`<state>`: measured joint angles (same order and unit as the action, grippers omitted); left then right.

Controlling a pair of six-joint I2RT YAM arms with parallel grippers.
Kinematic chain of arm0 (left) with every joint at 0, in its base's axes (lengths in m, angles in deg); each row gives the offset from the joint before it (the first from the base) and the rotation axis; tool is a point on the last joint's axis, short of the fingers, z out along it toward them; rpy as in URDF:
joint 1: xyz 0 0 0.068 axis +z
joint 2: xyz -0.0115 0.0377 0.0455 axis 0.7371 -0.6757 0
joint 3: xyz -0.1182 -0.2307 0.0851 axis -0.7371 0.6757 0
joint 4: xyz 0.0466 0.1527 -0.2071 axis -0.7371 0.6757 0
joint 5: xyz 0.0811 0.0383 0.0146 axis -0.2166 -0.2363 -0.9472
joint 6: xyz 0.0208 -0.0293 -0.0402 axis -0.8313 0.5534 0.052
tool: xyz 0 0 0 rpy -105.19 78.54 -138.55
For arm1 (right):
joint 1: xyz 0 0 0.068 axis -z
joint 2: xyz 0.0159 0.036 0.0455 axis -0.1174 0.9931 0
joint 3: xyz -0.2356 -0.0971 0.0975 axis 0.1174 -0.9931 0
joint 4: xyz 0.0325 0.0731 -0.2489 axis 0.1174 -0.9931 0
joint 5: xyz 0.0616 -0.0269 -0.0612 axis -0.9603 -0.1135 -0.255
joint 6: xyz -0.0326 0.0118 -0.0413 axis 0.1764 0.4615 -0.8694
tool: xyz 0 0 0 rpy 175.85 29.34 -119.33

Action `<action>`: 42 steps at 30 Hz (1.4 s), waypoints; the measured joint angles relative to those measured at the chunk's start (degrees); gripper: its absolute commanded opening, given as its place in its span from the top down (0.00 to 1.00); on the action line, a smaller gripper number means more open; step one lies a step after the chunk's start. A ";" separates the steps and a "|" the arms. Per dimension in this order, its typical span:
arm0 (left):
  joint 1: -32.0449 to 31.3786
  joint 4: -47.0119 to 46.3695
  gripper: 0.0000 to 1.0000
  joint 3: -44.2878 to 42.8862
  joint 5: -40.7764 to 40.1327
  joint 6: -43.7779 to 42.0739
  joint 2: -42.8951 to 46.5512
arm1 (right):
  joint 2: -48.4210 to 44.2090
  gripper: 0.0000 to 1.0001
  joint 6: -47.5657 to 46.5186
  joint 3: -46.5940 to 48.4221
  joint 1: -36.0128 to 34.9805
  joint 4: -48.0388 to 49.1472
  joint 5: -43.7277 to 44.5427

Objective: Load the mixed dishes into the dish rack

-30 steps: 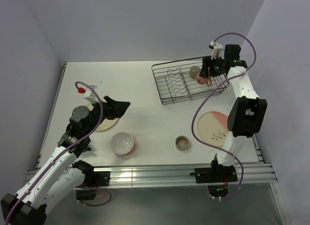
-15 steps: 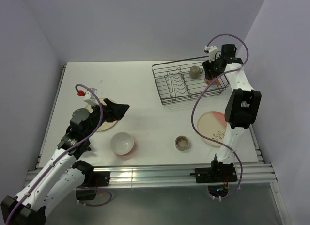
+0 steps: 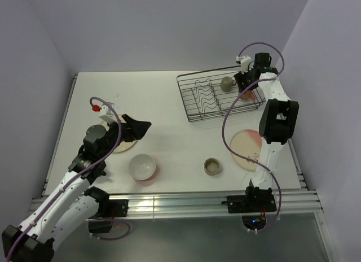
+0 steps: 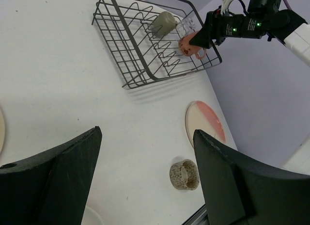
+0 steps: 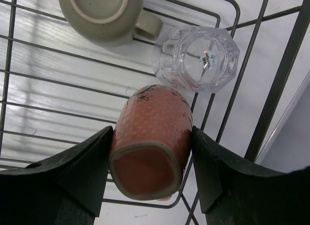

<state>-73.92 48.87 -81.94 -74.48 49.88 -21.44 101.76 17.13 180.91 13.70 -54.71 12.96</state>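
The dish rack [image 3: 183,98] stands at the back right, also in the left wrist view [image 4: 127,65]. An olive cup [image 5: 99,11] and a clear glass [image 5: 196,57] lie in its right end. My right gripper [image 5: 151,137] is shut on the pink mug [image 5: 152,133], held on its side just over the rack wires beside the glass; it also shows in the left wrist view [image 4: 189,43]. My left gripper [image 3: 138,127] is open and empty above the table, over the edge of the cream plate [image 3: 123,144]. The white bowl [image 3: 142,166], the brown speckled cup [image 3: 212,166] and the cream-and-pink plate [image 3: 248,149] lie on the table.
The rack's wavy plate dividers [image 3: 204,95] fill its left half. Purple walls close in the table at the back and both sides. A metal rail [image 3: 169,202] runs along the near edge. The right arm's cable loops over the cream-and-pink plate.
My right gripper has carried the pink mug to the right and down into the rack's right end, beside the glass. The left arm has hardly moved.
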 measured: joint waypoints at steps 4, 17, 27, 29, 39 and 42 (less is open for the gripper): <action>0.00 -0.02 0.17 0.00 0.00 0.00 -0.79 | 1.38 0.83 0.04 0.83 0.04 0.07 0.13; 0.11 -0.09 0.17 -0.02 0.04 -0.02 -3.02 | 2.29 0.49 0.55 1.44 0.39 0.92 0.61; 0.11 -0.35 0.17 -0.02 0.13 -0.02 -3.52 | 2.29 0.33 2.23 1.03 1.36 1.86 0.46; 0.11 -0.52 0.17 -0.02 0.15 -0.02 -3.52 | 2.29 0.32 2.45 1.03 1.36 1.99 0.46; 0.11 -0.50 0.17 -0.02 0.15 0.00 -2.84 | 2.29 0.21 3.15 0.42 2.01 1.88 0.94; 0.11 -0.50 0.17 -0.02 0.15 0.02 -2.23 | 2.27 0.20 3.26 0.42 2.01 1.90 0.96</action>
<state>-73.82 48.37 -81.96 -74.33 49.90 -23.67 104.03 20.39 181.32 15.71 -52.81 13.92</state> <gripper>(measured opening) 0.831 0.793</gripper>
